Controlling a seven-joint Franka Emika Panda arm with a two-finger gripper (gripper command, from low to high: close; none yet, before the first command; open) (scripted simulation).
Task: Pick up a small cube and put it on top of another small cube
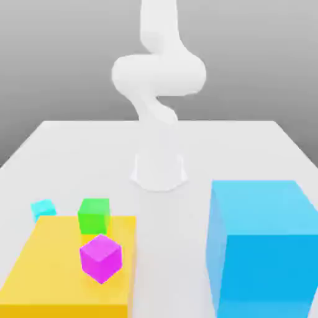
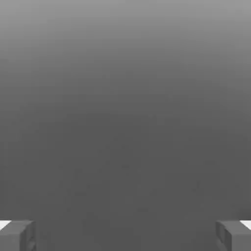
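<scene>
The small cube [image 1: 43, 209], tiny and light cyan, rests on the white table just behind the far left corner of a flat yellow slab [image 1: 56, 279], at the exterior view's left. A green cube [image 1: 94, 215] stands at the slab's far edge. Closer to the camera, a magenta cube [image 1: 100, 258] sits on the slab, turned at an angle. In the hand view my gripper [image 2: 125, 235] is open, its grey fingertips [image 2: 17, 235] far apart with nothing between them, facing plain grey background. The white arm [image 1: 158, 74] rises from its base [image 1: 159, 171] at mid-table.
A huge sky-blue cube [image 1: 264, 245] stands at the exterior view's right, near the front. The white table [image 1: 236, 149] stretches back behind the arm's base.
</scene>
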